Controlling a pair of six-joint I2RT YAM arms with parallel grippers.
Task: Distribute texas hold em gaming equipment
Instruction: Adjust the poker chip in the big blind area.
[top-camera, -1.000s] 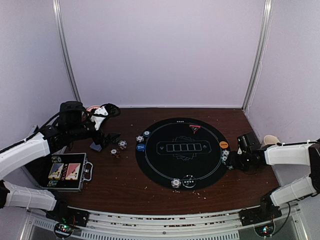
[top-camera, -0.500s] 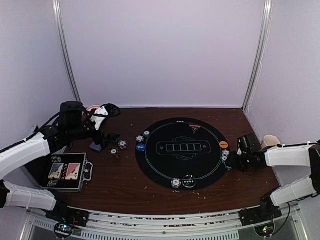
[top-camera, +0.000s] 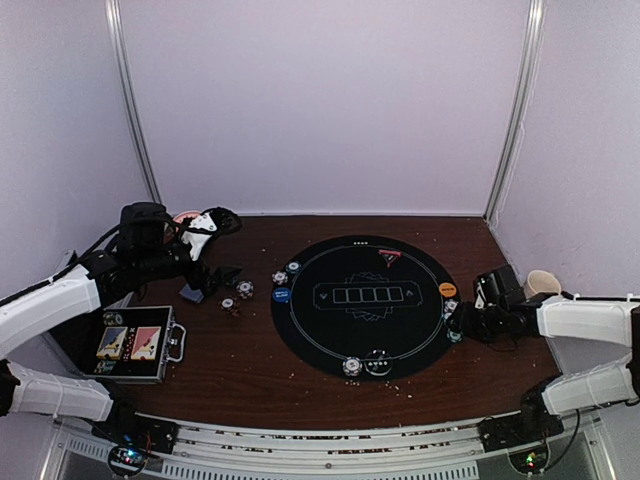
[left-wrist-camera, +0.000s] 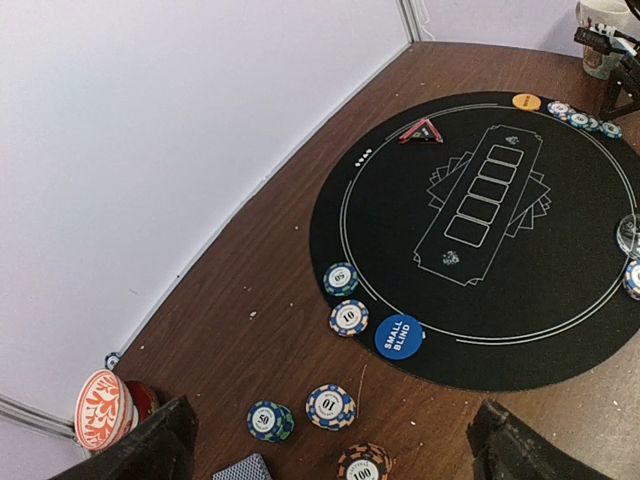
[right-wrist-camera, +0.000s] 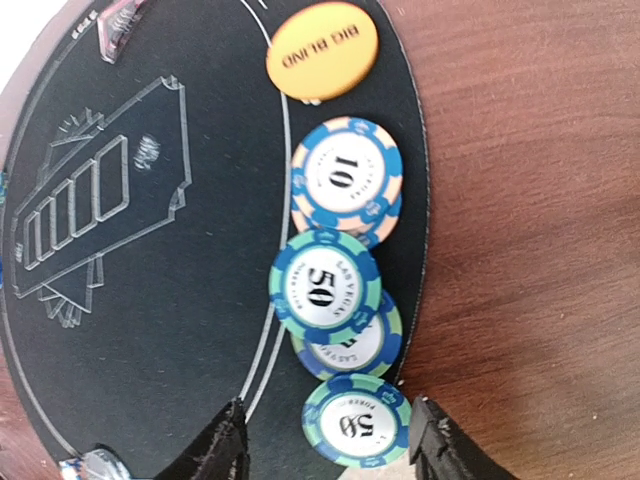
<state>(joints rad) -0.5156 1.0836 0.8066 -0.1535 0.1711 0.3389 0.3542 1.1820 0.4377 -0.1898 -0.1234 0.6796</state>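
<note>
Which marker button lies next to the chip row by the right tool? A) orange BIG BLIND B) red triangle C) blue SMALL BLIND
A: in the right wrist view the orange BIG BLIND button lies right beside the 10 chip.

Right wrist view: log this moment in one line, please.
right tool: open, straddling teal 50 chip at edge of mat | left tool: open, near loose chips beside mat | orange BIG BLIND button: on mat
</note>
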